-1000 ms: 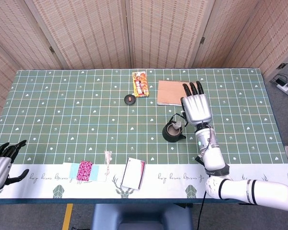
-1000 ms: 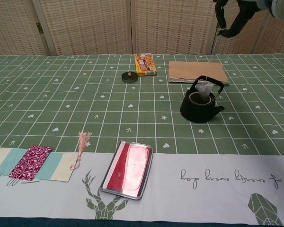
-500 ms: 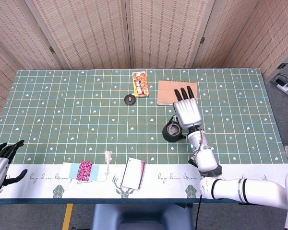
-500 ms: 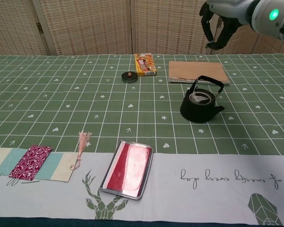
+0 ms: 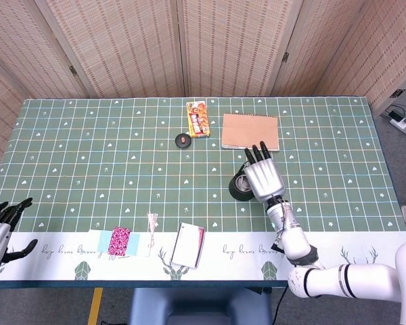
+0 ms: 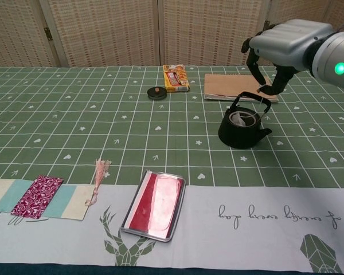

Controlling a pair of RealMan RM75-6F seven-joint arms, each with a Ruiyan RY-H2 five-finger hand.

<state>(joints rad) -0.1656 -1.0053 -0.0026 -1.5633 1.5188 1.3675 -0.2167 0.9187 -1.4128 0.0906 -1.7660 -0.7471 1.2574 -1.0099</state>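
Hovering over the teapot (image 6: 243, 127), your right hand (image 6: 281, 48) hangs with its fingers (image 6: 256, 71) curled downward and apart, holding nothing; the fingertips sit just above the upright handle (image 6: 251, 97), and the chest view does not settle whether one of them touches it. From the head view that hand (image 5: 262, 177) covers only the pot's right side, so its mouth and left side show.

The teapot stands upright on the green checked cloth (image 6: 74, 114), right of centre, with a pale thing inside its open mouth that is too small to name. Just behind it lies the brown notebook (image 6: 239, 87), flat, well clear of the pot. Left of the notebook you have the snack packet (image 6: 176, 77) and, near it, a small dark round lid (image 6: 155, 93).

Your left hand (image 5: 0, 227) hovers at the near left edge of the table in the head view, fingers spread wide, gripping nothing; the chest view does not show it. Nearest to it lies the patterned cloth strip (image 6: 37, 197) on the white border, with a pink tassel (image 6: 100, 172) beside it and the metal tray (image 6: 154, 204) further right.
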